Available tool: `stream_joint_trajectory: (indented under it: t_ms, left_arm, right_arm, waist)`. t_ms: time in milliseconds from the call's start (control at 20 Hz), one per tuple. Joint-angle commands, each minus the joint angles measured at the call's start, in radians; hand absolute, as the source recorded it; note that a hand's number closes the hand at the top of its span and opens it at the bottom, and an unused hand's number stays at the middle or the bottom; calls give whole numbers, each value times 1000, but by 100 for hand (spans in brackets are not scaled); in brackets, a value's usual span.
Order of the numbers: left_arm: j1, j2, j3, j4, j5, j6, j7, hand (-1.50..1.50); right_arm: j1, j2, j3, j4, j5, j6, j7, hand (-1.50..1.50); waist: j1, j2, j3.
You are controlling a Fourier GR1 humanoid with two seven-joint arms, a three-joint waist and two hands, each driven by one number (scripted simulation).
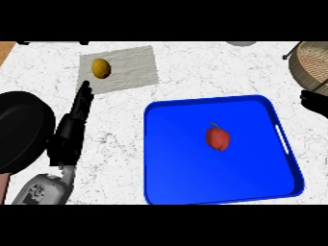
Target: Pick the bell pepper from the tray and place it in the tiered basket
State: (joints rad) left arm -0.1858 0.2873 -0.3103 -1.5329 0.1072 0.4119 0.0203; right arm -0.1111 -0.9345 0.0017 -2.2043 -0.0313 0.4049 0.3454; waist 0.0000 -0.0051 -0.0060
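The red bell pepper [218,138] lies on the floor of the blue tray [187,178], a little right of the tray's middle and slightly toward its far side, with its dark stem pointing away from the robot; nothing touches it. The tray sits on the white marbled tabletop [117,149], its right rim showing a pale handle slot. Beyond the tray's far right corner, at the upper right edge of the view, stands the tiered basket [322,60], a round woven bowl in a dark wire frame, only partly in view. Just below the basket, at the right edge, the right robot hand [324,106] shows as a dark shape, well apart from the pepper; whether its fingers are open or curled cannot be told. The left robot hand [72,127] is left of the tray, its fingers straight and stretched away from the robot, holding nothing. Its fingertips reach the near edge of a grey cloth mat [131,65], on which a yellow lemon [101,67] rests. A black pan [10,132] lies at the left edge, just beside that hand.
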Motion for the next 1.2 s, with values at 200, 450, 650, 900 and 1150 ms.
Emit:
stream_joint_trajectory:
  t_ms: [200, 450, 650, 900, 1150]
  left_arm:
    - [16, -26, -22, -1, -36, -4, -12, 0]
    - [-21, 0, 23, -10, -16, -42, 39, 0]
    - [-2, -47, 17, 26, -24, -42, -27, 0]
    - [3, -49, 15, 7, -51, -28, 0, 0]
    - [-6, -65, 35, 42, -58, -23, -3, 0]
  right_arm:
    - [-240, 44, 308, -139, 88, 10, 511, -150]
    - [-426, 248, 554, -67, 191, -1, 702, -150]
    - [-523, 325, 601, 35, 156, 50, 792, -150]
    - [-525, 298, 608, 52, 118, 87, 850, -150]
    - [-506, 307, 668, 44, 155, 75, 892, -150]
  waist:
    - [29, 7, 2]
    - [31, 6, 3]
    - [22, 5, 3]
    - [7, 3, 4]
    - [-3, 2, 4]
